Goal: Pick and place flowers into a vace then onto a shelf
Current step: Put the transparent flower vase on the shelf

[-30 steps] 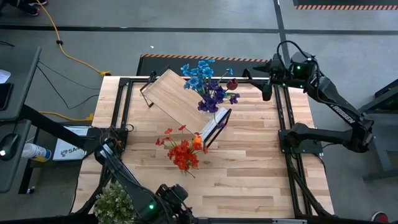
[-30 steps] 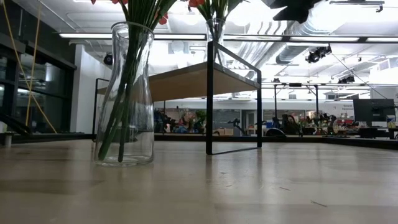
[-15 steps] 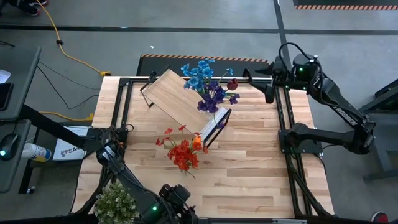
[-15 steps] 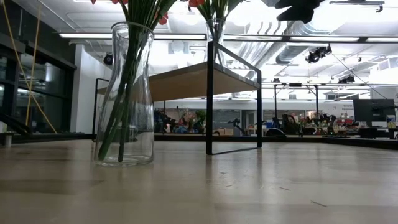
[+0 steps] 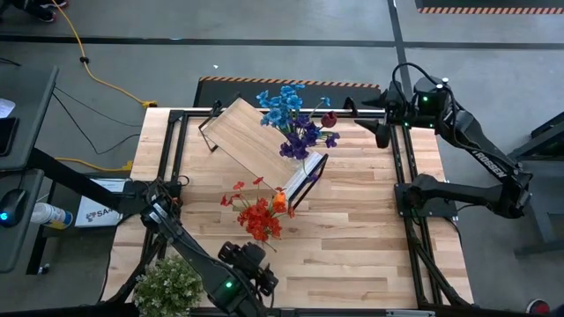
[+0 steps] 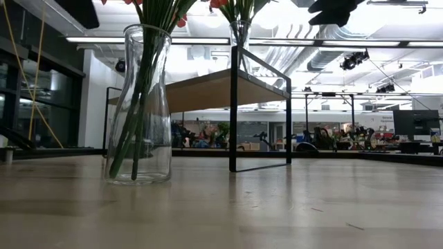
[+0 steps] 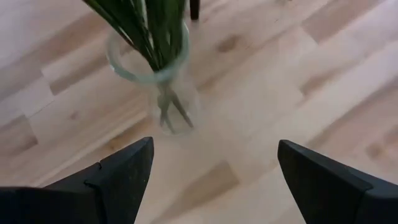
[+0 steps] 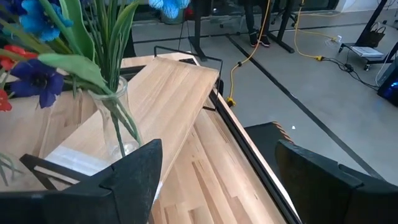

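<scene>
I see the shelf [image 5: 264, 145] mid-desk, carrying a vase of blue and purple flowers [image 5: 295, 123] at its 3 o'clock end. A second vase [image 6: 140, 111] of red flowers [image 5: 258, 216] stands on the desk [image 5: 361, 229] at 6 o'clock from it. A leafy clump [image 5: 167, 286] sits at 7 o'clock. My left hand [image 7: 211, 174], fingers apart, hovers beside that glass; the wrist view shows this. My right hand [image 8: 217, 180], apart, probably empty, waits at 2 o'clock.

table [image 5: 352, 255]: shelf [image 5: 256, 141], glass vase [image 6: 139, 104] | shelf: other vase [image 8: 115, 124]
</scene>
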Robot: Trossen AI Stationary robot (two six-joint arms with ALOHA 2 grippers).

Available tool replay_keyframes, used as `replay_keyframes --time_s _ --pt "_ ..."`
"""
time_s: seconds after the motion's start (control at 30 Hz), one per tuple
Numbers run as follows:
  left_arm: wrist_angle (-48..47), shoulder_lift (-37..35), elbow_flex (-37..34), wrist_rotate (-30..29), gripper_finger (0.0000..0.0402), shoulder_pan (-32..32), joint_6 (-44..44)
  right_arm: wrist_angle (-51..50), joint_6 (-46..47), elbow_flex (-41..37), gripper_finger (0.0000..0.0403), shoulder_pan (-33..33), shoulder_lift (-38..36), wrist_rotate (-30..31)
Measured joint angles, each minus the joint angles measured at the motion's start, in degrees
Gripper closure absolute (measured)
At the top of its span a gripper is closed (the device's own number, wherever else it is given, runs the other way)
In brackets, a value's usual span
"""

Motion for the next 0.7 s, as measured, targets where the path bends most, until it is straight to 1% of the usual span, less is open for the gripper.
replay_keyframes --time_s 0.07,0.17,0.37,0.43,0.57,0.7 --pt "-0.1 0.0 0.0 -1.4 0.0025 0.0 -1.0 -0.3 -0.3 0.0 0.0103 0.0 0.0 0.0" --pt "0.2 0.7 0.0 -1.7 0.0025 0.1 -1.3 -0.5 -0.4 0.0 0.0103 0.0 0.0 0.0" --pt "0.3 5.2 0.0 -2.0 0.0025 0.2 -5.7 -1.2 -0.5 0.0 0.0103 0.0 0.0 0.0" --pt "0.0 6.4 0.0 -3.7 0.0025 0.2 -8.3 -1.5 -0.5 0.0 0.0103 0.0 0.0 0.0" --pt "-1.8 8.1 0.0 -9.0 0.0025 0.2 -12.2 -2.3 -0.5 0.0 0.0103 0.0 0.0 0.0" --pt "-4.4 9.2 0.0 -9.3 0.0025 0.2 -13.3 -2.4 -0.5 0.0 0.0103 0.0 0.0 0.0"
